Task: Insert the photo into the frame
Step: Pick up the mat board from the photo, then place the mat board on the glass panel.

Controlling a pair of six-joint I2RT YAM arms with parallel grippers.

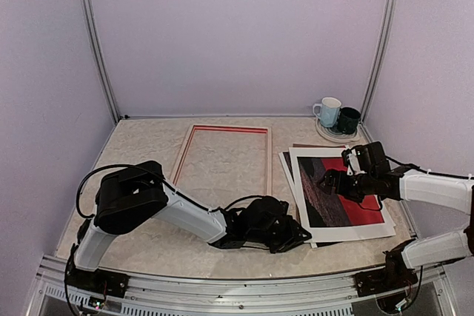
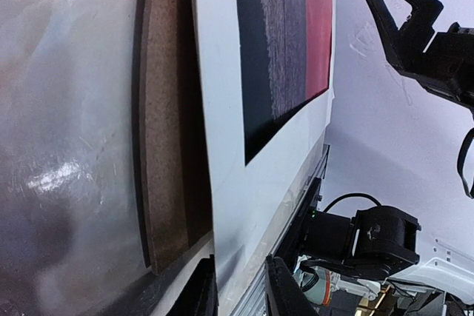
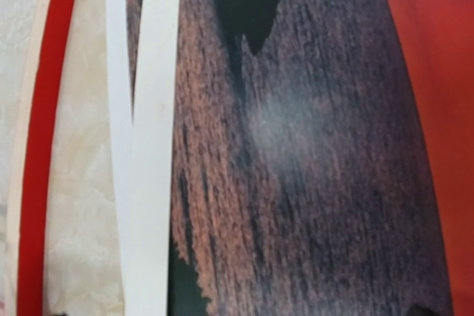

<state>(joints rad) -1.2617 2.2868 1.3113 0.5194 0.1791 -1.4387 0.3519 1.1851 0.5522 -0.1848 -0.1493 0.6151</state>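
Observation:
The photo [image 1: 348, 197] lies face up on the right of the table, dark water and red sky inside a white border. Its near-left corner [image 2: 244, 205] sits between the fingers of my left gripper [image 1: 300, 236], whose jaws [image 2: 241, 275] stand a little apart, one on each side of the border. My right gripper [image 1: 329, 181] hovers open over the photo's far left part; its wrist view is filled by the print [image 3: 311, 146] and its fingers are hidden there. The frame [image 1: 226, 129] lies flat and red at the centre-left, with one rail [image 3: 44, 146] beside the photo.
A brown backing board [image 2: 167, 146] lies under the photo. A white mug [image 1: 327, 111] and a dark mug [image 1: 348, 118] stand on a plate [image 1: 335, 136] at the back right. The table's near rail runs just below my left gripper.

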